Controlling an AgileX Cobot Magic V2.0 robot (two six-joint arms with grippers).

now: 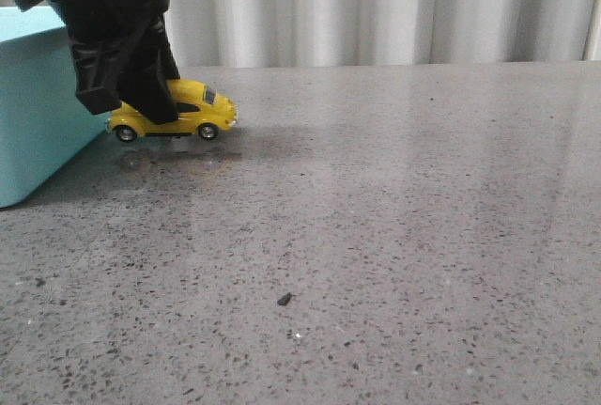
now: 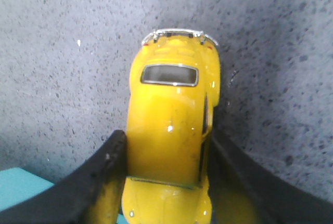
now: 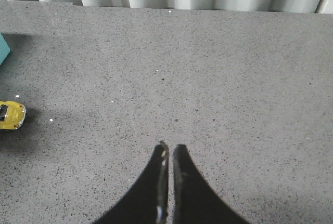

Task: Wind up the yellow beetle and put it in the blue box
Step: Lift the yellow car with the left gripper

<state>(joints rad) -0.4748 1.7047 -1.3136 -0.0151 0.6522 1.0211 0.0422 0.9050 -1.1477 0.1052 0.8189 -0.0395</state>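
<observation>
My left tool (image 1: 150, 104) clamps the yellow beetle (image 1: 178, 112) by its sides, wheels just above the grey counter (image 1: 394, 236), right beside the blue box (image 1: 38, 114). My right tool (image 3: 168, 154) hangs closed, holding nothing.

Glossy yellow car (image 1: 178, 112) with dark windows and silver hubcaps; pale turquoise box (image 1: 33, 109); black fingers (image 2: 101, 182); grey desk (image 1: 376, 236) flecked with dark specks; whitish pleated curtain (image 1: 394, 6).
</observation>
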